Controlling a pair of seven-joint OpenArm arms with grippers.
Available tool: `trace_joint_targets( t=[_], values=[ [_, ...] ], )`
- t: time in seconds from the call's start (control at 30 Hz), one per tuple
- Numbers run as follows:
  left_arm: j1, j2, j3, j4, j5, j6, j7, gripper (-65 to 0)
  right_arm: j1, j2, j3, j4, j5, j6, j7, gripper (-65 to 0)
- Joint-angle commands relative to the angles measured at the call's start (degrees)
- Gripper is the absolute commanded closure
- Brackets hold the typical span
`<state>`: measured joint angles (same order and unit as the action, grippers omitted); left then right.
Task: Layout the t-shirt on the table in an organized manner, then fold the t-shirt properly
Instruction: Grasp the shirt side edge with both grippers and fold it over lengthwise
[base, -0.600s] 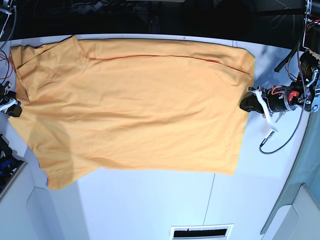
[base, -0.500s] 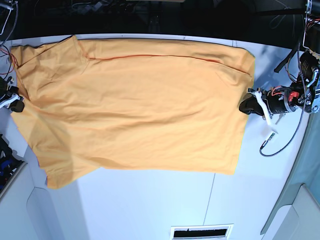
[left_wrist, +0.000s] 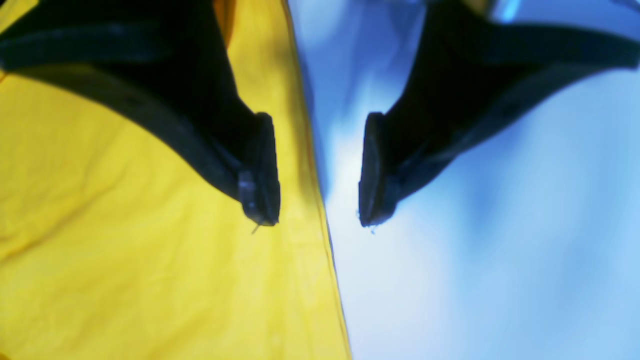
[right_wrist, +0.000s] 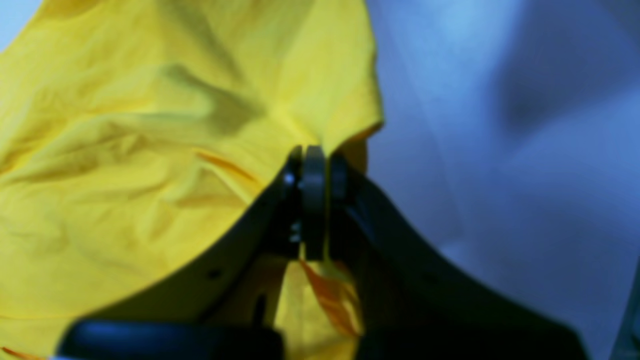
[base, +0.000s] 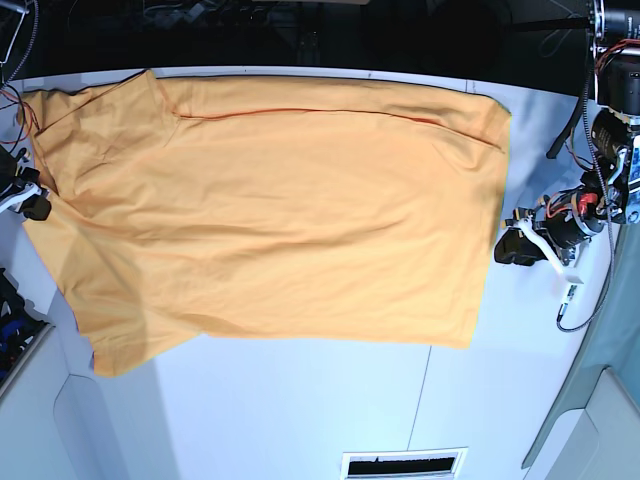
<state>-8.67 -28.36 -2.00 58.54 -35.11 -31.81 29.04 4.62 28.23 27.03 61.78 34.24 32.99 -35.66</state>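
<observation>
The orange-yellow t-shirt lies spread flat over the white table, with no lettering showing. In the base view my left gripper hovers just off the shirt's right edge. The left wrist view shows my left gripper open, one fingertip above the t-shirt, the other above the bare table. At the shirt's left edge my right gripper is shut. In the right wrist view my right gripper pinches a fold of the t-shirt.
A thin dark seam crosses the table's near part, and a slotted vent sits at the near edge. Loose cables hang by the left arm. Grey panels flank the near corners. Dark clutter lies behind the far edge.
My left gripper has drawn away from the shirt's right edge, toward the near side. My right gripper has shifted slightly toward the far side, still holding the shirt's left edge.
</observation>
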Motion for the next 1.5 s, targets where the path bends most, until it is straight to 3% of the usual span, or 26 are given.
trace_joint_targets(
  t=[0.0,0.27,0.3,0.4,0.47,0.53,0.7,0.8,1.0,1.33,1.4,1.47],
  values=[
    [-2.21,-0.04,-0.39,-1.11,0.02,-0.31,-2.21,-29.1,0.92,1.22,0.44,1.05,1.03,0.24,1.11,0.0],
    [-8.46,5.79,-0.37,-13.14,5.66,-1.16,-4.85,-28.2,0.9,1.11,0.44,1.05,0.94,0.24,1.09,0.0],
    [-8.46,6.25,-0.28,-13.14,6.27,-1.86,-4.85,-23.8,0.9,1.11,0.44,1.05,0.94,0.24,1.09,0.0],
    [-8.46,6.73,-0.15,-13.14,6.88,-3.56,-4.79,0.0,1.07,1.11,0.44,1.05,1.31,0.24,1.09,0.0],
    [-8.46,6.4,-0.17,-13.0,6.73,-4.26,-4.76,0.0,1.31,1.14,0.44,1.05,1.29,0.22,1.09,0.0],
    [-8.44,5.55,-0.17,-12.22,4.81,-8.19,-3.69,0.0,1.7,1.22,0.44,1.05,0.61,0.22,1.14,0.0],
    [-7.61,2.4,-0.17,-6.45,-8.07,-8.19,6.51,0.0,1.51,2.19,1.95,1.53,0.76,0.22,0.85,0.0],
    [-5.38,-0.02,-0.17,-0.42,-12.17,-8.19,7.45,0.0,1.33,2.25,5.49,1.66,2.36,0.31,-0.35,0.0],
    [2.67,-3.63,-0.17,13.09,-12.68,-8.19,8.59,0.0,0.7,2.34,12.48,1.66,6.75,0.55,-7.08,0.0],
    [11.61,-4.0,-0.17,17.92,-12.66,-8.19,8.31,0.0,-6.43,2.36,12.48,1.64,6.69,0.22,-3.37,-0.4],
    [11.65,-4.02,-0.17,17.92,-12.66,-8.19,7.96,-8.9,-6.25,2.4,12.5,1.64,6.6,0.09,-2.56,-16.2],
    [11.67,-4.02,-0.17,17.92,-12.66,-8.19,7.28,-18.2,-5.88,2.47,12.5,1.64,6.71,-0.55,0.46,-24.4]
  ],
)
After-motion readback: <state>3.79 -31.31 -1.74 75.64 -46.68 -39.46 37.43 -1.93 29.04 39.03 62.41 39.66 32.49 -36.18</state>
